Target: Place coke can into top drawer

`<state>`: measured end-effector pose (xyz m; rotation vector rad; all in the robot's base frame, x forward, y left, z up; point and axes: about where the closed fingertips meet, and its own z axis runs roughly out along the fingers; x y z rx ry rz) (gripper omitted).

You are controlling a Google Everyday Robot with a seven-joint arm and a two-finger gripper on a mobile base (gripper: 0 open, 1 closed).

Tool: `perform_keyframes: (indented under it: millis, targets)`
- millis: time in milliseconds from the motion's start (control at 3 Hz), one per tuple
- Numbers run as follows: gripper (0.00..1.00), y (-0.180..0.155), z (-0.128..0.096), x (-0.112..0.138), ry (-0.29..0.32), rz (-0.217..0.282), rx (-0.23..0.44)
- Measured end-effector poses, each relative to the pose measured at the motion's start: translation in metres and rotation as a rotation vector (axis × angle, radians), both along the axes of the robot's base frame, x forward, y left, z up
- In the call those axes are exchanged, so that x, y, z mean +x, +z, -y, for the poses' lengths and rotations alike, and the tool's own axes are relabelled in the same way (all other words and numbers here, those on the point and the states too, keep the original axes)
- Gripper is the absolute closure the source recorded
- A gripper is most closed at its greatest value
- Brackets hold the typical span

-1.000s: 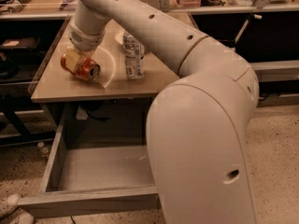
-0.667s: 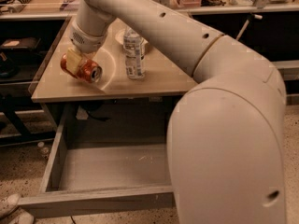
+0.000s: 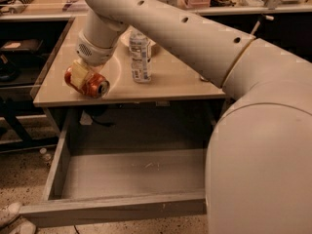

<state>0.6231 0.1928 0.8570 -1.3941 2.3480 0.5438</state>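
Lying on its side with a silver end toward the camera, the coke can (image 3: 97, 86) is clamped in the tool (image 3: 84, 80) at the front-left edge of the counter (image 3: 185, 84). The tool's fingers are closed against its red body. Below, the top drawer (image 3: 117, 207) stands pulled open.

The tan table (image 3: 180, 87) carries a blue-and-silver can (image 3: 140, 61), standing upright near its middle. At the table's near left edge the gripper (image 3: 82, 78) clasps the coke can (image 3: 95, 86) on its side. I cannot tell whether the coke can touches the tabletop.
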Motion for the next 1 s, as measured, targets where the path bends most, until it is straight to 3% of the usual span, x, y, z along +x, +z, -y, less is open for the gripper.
perform_keyframes:
  millis: [333,667,1000]
  targets:
    - [1.00,0.006,0.008,-0.034,-0.034,-0.034,-0.017]
    - [1.00,0.013,0.018,-0.101,-0.141,-0.117,0.005]
    - [1.00,-0.002,0.021,-0.162,-0.246,-0.227,0.016]
